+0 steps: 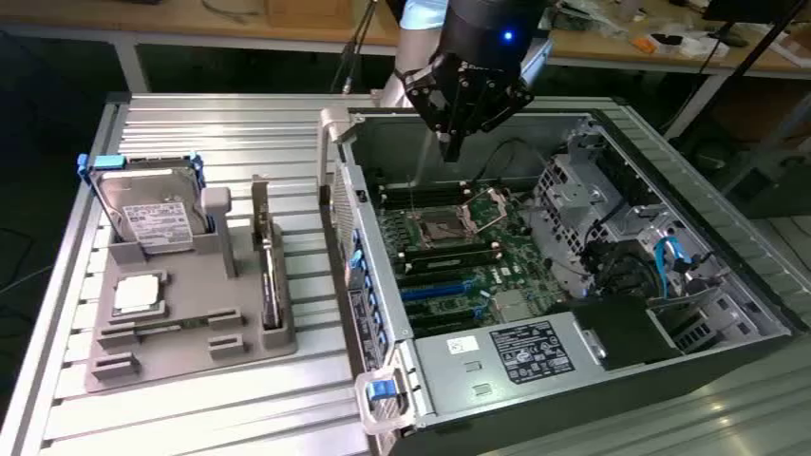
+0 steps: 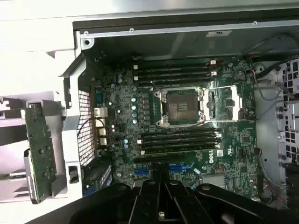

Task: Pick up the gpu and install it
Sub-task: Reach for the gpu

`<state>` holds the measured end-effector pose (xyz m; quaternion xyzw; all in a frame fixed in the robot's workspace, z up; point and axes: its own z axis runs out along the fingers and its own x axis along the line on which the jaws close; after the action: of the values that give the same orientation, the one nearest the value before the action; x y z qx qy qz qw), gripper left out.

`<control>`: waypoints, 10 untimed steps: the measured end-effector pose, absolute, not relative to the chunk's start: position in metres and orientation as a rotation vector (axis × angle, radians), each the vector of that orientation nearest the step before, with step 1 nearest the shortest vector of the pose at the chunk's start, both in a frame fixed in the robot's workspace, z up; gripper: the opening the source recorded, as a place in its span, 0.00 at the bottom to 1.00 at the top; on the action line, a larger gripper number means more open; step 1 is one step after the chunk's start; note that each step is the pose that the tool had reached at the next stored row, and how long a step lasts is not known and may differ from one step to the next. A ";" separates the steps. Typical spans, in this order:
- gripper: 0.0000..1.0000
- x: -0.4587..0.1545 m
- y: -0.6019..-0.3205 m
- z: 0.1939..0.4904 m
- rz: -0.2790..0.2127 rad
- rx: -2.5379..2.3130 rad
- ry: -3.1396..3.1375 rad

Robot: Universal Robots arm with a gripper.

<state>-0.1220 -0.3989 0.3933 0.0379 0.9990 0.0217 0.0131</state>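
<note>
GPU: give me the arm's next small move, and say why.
Probably carry the gripper toward the exterior view's left until it is over the gpu. The gripper hangs shut and empty above the open computer case, while the gpu stands on edge, untouched, in the grey holder beside the case.

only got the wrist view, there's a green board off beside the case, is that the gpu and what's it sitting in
observer: Yes, that is the gpu; it stands on edge in a slot of a gray holder beside the case.
operator: anything else in that holder
observer: A hard drive in a blue frame, upright, on the exterior view's left of the gpu.
operator: that all
observer: A small silver processor chip lies flat on it too.
</note>
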 end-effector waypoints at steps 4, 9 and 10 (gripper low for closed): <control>0.11 -0.141 -0.399 0.393 0.068 0.118 3.112; 0.11 -0.160 -0.399 0.393 0.068 0.118 3.113; 0.11 -0.163 -0.399 0.393 0.068 0.118 3.112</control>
<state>-0.1633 -0.3995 0.3933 0.0378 0.9990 0.0217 0.0131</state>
